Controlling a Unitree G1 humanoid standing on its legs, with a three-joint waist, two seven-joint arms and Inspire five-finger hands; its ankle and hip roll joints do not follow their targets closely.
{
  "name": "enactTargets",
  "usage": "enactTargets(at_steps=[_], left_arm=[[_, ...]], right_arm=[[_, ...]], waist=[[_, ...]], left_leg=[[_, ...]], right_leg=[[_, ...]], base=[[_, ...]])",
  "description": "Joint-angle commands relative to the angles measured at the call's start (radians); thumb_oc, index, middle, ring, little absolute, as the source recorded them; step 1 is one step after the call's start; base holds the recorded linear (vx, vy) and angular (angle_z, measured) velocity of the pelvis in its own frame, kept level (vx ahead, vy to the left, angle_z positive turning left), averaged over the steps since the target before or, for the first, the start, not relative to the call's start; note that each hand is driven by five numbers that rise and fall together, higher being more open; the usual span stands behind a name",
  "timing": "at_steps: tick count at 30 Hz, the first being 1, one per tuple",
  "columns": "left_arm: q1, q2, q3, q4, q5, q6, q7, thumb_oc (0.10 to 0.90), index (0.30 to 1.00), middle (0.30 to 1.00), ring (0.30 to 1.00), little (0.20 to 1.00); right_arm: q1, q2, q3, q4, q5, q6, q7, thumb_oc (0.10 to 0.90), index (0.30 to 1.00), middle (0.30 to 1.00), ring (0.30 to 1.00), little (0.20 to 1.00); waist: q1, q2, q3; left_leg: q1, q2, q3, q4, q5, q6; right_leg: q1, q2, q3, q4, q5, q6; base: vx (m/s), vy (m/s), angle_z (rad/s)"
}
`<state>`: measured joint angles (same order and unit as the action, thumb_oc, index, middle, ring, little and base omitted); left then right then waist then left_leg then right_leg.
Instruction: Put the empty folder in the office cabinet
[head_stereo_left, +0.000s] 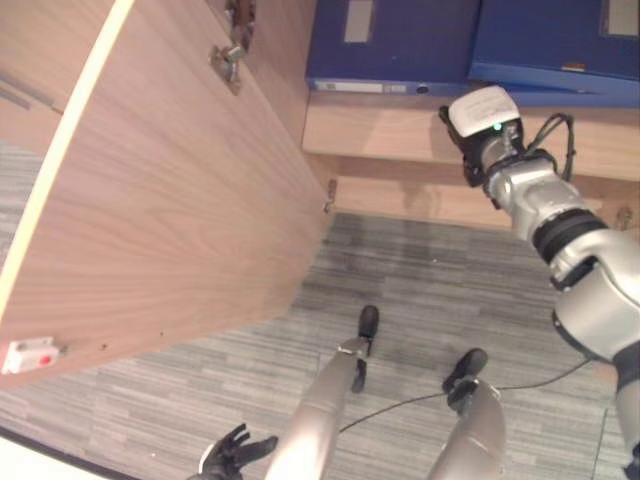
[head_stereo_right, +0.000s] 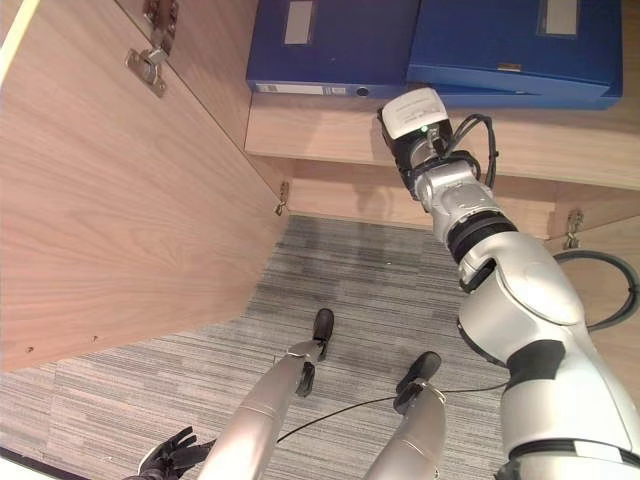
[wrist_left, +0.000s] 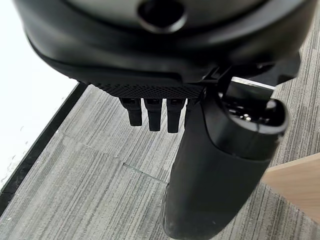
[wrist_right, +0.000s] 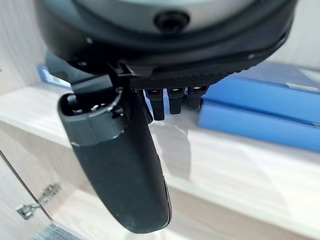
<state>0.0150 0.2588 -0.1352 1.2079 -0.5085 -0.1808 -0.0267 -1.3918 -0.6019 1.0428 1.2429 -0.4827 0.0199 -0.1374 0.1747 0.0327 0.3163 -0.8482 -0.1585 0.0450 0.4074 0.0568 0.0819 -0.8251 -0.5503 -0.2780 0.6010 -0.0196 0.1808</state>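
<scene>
**Folders on the shelf, right hand beside them**

At far left the open cabinet door (head_stereo_left: 170, 190) is seen, swung wide, with a hinge (head_stereo_left: 232, 58) at its upper edge and a small white catch with a red mark (head_stereo_left: 30, 353) near its lower corner. Low down beside it, over the grey carpet (head_stereo_left: 420, 290), the left hand (head_stereo_left: 232, 452) hangs idle; its fingers are spread and nothing is held, which the left wrist view confirms with straight fingers (wrist_left: 152, 114) over bare floor.

Further right, three blue folders (head_stereo_left: 480, 45) are seen lying flat on the cabinet shelf (head_stereo_left: 400, 130), one overlapping the others; which of them is the empty one cannot be told. The task's thing is therefore judged to be inside the cabinet already.

At right, the right hand (wrist_right: 120, 165) is raised to the shelf's front edge, just beside the folders. In the right wrist view its fingers (wrist_right: 172, 100) are loose and apart, clamped on nothing, with the folders (wrist_right: 260, 107) just past them.

The upper folder's edge could be caught by the fingers if the arm is drawn back carelessly, and the stack could be dragged toward the shelf lip. The open door could also be struck should the robot turn left.
</scene>
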Motion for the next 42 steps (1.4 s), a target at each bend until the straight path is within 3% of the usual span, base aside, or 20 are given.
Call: enactTargets(at_steps=[1,6,7,17,21,29,37,42], left_arm=[[0.086,0.070,-0.025,0.096,-0.038,0.007,0.027,0.800,0.900,0.900,0.900,0.900],[0.090,0.079,-0.040,0.096,-0.029,0.010,0.022,0.800,0.900,0.900,0.900,0.900],[0.096,0.082,-0.045,0.096,-0.023,0.015,0.017,0.800,0.900,0.900,0.900,0.900],[0.107,0.084,-0.052,0.082,-0.011,0.031,-0.004,0.800,0.900,0.900,0.900,0.900],[0.109,0.086,-0.050,0.081,-0.010,0.032,-0.005,0.800,0.900,0.900,0.900,0.900],[0.106,0.078,-0.023,0.090,-0.030,0.025,0.000,0.800,0.900,0.900,0.900,0.900],[0.100,0.067,0.011,0.099,-0.051,0.014,0.020,0.800,0.900,0.900,0.900,0.900],[0.091,0.072,0.019,0.110,-0.059,0.011,0.023,0.800,0.900,0.900,0.900,0.900]], right_arm=[[-0.135,-0.088,-0.017,0.043,0.090,0.024,-0.030,0.800,0.900,0.900,0.900,0.900],[-0.132,-0.130,-0.051,0.125,0.158,0.028,-0.032,0.800,0.900,0.900,0.900,0.900],[-0.129,-0.173,-0.057,0.156,0.175,0.031,-0.026,0.800,0.900,0.900,0.900,0.900],[-0.114,-0.295,-0.065,0.195,0.180,0.040,-0.007,0.800,0.900,0.900,0.900,0.900],[-0.120,-0.308,-0.059,0.180,0.188,0.037,-0.011,0.800,0.900,0.900,0.900,0.900],[-0.158,-0.263,-0.047,0.055,0.209,0.017,-0.038,0.800,0.900,0.900,0.900,0.900],[-0.175,-0.150,-0.105,-0.167,0.232,0.010,-0.085,0.800,0.900,0.900,0.900,0.900],[-0.206,-0.141,-0.102,-0.153,0.259,0.016,-0.079,0.800,0.900,0.900,0.900,0.900]], waist=[[0.017,0.026,-0.018],[0.030,0.034,-0.021],[0.034,0.036,-0.023],[0.032,0.037,-0.027],[0.029,0.035,-0.026],[0.013,0.029,-0.018],[-0.007,0.020,-0.012],[-0.012,0.013,-0.012]], left_leg=[[0.109,-0.040,-0.032,-0.093,-0.138,-0.022],[0.106,-0.042,-0.030,-0.092,-0.134,-0.020],[0.106,-0.045,-0.031,-0.089,-0.134,-0.019],[0.105,-0.050,-0.030,-0.087,-0.138,-0.016],[0.106,-0.048,-0.029,-0.088,-0.137,-0.017],[0.104,-0.041,-0.022,-0.088,-0.139,-0.016],[0.107,-0.033,-0.021,-0.086,-0.142,-0.014],[0.106,-0.030,-0.019,-0.083,-0.145,-0.013]], right_leg=[[-0.069,-0.006,-0.017,0.151,0.047,0.035],[-0.072,-0.010,-0.016,0.161,0.046,0.037],[-0.077,-0.011,-0.010,0.167,0.045,0.038],[-0.089,-0.019,-0.003,0.182,0.043,0.041],[-0.088,-0.018,-0.005,0.180,0.042,0.041],[-0.096,-0.010,0.002,0.181,0.048,0.041],[-0.094,-0.004,0.005,0.174,0.061,0.039],[-0.093,-0.003,0.001,0.173,0.064,0.038]], base=[[0.00,0.000,0.00],[0.00,0.000,0.00],[0.00,0.000,0.00],[0.01,0.000,0.04],[0.00,0.000,0.00],[0.00,0.000,0.00],[0.00,0.005,-0.04],[0.00,0.002,-0.01]])
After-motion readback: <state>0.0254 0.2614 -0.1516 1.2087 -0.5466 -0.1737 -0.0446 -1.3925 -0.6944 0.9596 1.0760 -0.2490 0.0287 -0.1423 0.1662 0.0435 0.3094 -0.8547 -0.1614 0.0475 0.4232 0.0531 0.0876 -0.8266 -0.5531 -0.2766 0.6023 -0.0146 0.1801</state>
